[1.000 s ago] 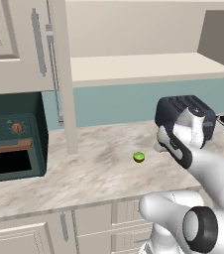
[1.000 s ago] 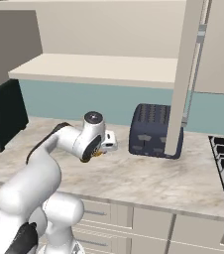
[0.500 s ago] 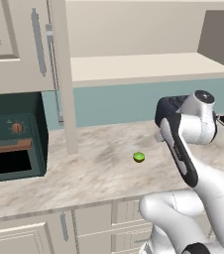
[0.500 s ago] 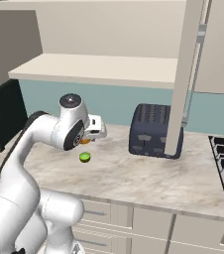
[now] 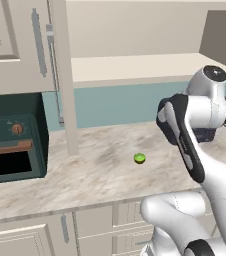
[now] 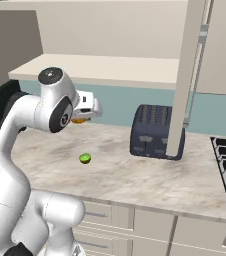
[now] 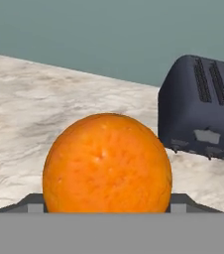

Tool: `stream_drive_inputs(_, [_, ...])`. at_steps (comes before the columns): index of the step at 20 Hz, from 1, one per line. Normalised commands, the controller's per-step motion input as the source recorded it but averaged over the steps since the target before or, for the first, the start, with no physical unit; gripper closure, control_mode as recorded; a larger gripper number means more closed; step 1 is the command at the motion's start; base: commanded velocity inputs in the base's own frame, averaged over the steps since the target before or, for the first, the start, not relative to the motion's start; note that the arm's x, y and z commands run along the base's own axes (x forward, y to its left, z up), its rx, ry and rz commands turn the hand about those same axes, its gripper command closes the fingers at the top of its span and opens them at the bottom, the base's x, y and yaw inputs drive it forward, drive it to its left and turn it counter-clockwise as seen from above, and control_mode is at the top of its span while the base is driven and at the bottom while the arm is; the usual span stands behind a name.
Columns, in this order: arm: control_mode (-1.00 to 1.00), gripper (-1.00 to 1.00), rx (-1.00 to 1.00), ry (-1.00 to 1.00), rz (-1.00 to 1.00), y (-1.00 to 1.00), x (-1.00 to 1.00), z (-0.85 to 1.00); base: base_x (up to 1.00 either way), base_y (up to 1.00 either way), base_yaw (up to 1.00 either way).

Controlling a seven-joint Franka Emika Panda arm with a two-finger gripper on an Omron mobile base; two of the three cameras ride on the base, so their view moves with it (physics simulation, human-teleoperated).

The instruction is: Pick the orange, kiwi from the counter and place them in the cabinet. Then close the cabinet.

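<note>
Claw point(image 6: 80, 118) aloft over the counter point(image 6: 135, 172) (orange point(image 7: 107, 163) clamped), arm raised.

Dark toaster point(image 6: 155, 131), green oven point(image 5: 12, 142)

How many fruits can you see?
2. The orange is held up in the gripper, above the counter. The kiwi sits on the counter, left of the toaster. More could be hidden behind the arm.
</note>
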Motion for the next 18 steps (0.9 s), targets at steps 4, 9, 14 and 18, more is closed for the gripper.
stream_drive_inputs(4, [-1.00, 1.00, 0.00, -0.11, -0.04, 0.02, 0.09, 1.00, 0.00, 0.00, 0.00])
stream_drive_inputs(9, [-1.00, 1.00, 0.00, -0.11, -0.04, 0.05, 0.40, 0.66, 0.00, 0.00, 0.00])
stream_drive_inputs(14, [-1.00, 1.00, 0.00, -0.11, -0.04, 0.00, 0.57, 0.24, 0.00, 0.00, 0.00])
stream_drive_inputs(18, [-1.00, 1.00, 0.00, -0.01, -0.04, 0.00, 0.78, 0.00, 0.00, 0.00, 0.00])
